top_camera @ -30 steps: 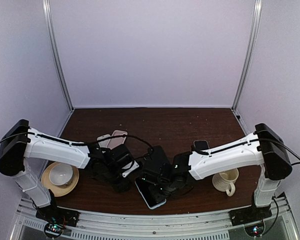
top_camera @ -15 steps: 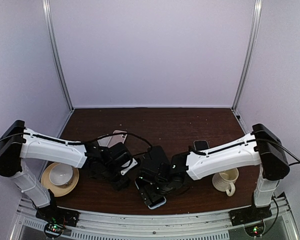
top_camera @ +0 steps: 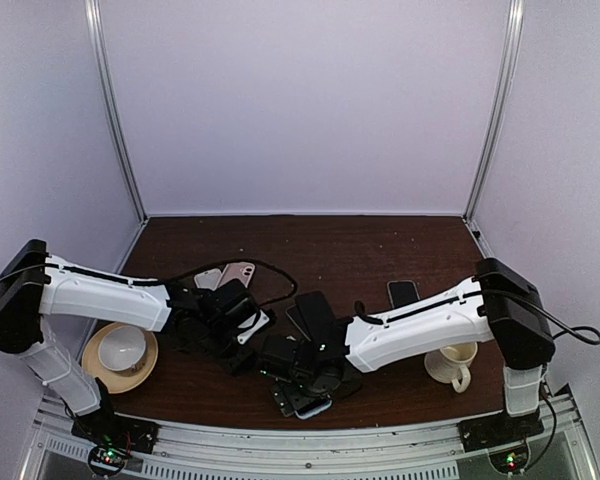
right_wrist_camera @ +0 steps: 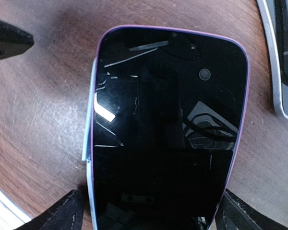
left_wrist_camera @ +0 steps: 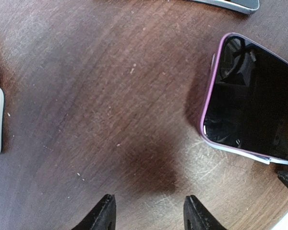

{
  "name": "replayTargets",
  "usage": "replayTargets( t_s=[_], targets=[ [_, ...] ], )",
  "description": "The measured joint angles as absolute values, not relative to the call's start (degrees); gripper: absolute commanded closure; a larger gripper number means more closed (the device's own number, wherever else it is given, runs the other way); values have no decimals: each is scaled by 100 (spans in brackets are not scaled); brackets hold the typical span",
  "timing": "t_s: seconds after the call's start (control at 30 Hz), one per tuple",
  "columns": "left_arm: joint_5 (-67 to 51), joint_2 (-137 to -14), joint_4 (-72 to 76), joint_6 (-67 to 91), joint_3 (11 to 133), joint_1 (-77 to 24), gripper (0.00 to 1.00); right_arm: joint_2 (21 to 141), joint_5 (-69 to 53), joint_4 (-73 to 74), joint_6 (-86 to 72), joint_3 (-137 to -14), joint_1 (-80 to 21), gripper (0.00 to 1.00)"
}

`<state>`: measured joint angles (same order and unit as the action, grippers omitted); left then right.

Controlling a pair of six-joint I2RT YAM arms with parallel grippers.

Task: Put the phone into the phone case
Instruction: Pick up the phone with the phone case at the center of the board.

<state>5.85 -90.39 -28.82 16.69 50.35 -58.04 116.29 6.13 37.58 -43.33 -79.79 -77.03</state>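
Right pincer [right_wrist_camera: 152,214] straddles one purple-rimmed phone [right_wrist_camera: 165,124], while left pincer [left_wrist_camera: 149,218], fingers apart, hovers above the tabletop [left_wrist_camera: 86,96], two pale cases [top_camera: 238,271] beyond it.

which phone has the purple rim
The black-screened phone with the purple rim, framed by the right gripper; the grey-edged phone beside it has none.

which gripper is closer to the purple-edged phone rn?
Right. The right gripper straddles the phone, a finger at each long edge. The left gripper hangs open over bare table, the phone off to one side, not touching.
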Motion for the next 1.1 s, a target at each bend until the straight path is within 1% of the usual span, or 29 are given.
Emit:
replayTargets(
  t_s=[0.2,0.3,0.37,0.57,0.67,0.87,1.0,1.1],
  targets=[
    [587,-9004,-2886,1671,5035,-5806,47,11740,840,3951,-4471,-8162,-7828,19],
    [587,-8982,-2886,1671,5035,-5806,47,11745,921,4010,-4560,-8187,-7859,20],
    [587,-8982,-2888,1671,5035,-5806,47,11745,947,4058,-4587,-8189,-7867,24],
    [596,-8958,-2891,1669,5035,-5806,47,11745,1002,4064,-4617,-8189,-7878,27],
    [598,-8956,-2895,1669,5035,-5806,46,11745,1002,4062,-4626,-8189,-7878,38],
    [593,-8954,-2893,1669,5035,-5806,46,11710,1024,3918,-4630,-8125,-7878,45],
    [593,-8849,-2888,1669,5028,-5806,43,11487,1087,3627,-4578,-7754,-7878,48],
    [569,-8600,-2832,1669,4971,-5806,34,11273,1184,3509,-4495,-7446,-7889,50]
  ],
)
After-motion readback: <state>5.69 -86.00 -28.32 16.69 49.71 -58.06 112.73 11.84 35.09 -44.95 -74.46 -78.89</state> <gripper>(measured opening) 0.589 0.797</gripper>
